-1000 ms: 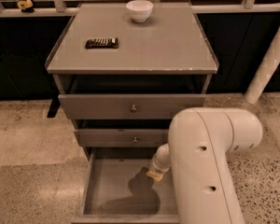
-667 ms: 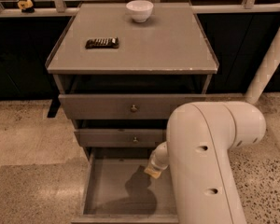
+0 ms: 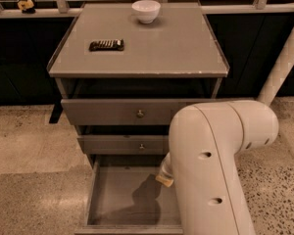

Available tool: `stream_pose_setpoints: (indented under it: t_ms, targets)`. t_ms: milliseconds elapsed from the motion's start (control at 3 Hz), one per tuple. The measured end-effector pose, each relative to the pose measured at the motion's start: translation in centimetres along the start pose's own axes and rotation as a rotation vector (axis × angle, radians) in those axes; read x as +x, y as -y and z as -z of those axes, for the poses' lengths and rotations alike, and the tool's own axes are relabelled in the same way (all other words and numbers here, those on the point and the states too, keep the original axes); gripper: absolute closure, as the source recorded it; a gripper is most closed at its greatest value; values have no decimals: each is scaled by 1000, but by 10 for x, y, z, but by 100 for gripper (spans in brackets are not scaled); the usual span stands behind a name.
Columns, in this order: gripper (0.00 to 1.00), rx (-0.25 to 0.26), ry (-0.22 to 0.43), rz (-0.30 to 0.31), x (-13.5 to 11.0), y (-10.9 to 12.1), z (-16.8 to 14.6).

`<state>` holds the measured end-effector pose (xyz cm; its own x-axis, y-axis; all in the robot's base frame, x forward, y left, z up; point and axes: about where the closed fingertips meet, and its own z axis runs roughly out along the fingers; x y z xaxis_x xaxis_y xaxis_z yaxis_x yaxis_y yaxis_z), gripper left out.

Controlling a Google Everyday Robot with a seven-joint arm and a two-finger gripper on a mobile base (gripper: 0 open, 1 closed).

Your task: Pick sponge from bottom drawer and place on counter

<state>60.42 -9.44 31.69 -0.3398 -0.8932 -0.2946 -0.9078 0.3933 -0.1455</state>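
Observation:
The bottom drawer (image 3: 122, 199) is pulled open, and its grey floor shows only a shadow. My gripper (image 3: 165, 173) is mostly hidden behind my big pale arm link (image 3: 210, 175). Only a pale stub of it shows, above the drawer's right side. A small yellow block, which looks like the sponge (image 3: 164, 180), sits at the stub's lower end. I cannot tell whether it is gripped. The counter (image 3: 176, 48) is the grey cabinet top above.
A white bowl (image 3: 146, 11) stands at the counter's back. A dark bar with pale markings (image 3: 106, 45) lies at its left. The two upper knobbed drawers (image 3: 137, 112) stick out partway. A pale post (image 3: 284, 62) slants at the right, and speckled floor surrounds the cabinet.
My big arm link has swung a little left and covers more of the drawer's right side. The yellow block and stub have hardly moved.

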Motion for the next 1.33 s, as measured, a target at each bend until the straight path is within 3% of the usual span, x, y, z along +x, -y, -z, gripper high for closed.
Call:
stream_pose_setpoints:
  t_ms: [333,667,1000,1333]
  targets:
    - [100,76,-40,-35,26,18,48]
    - [100,168,-76,-49,68,33,120]
    - [100,168,-76,-49,68,33,120]
    - [100,138,-130,22,50,30,122]
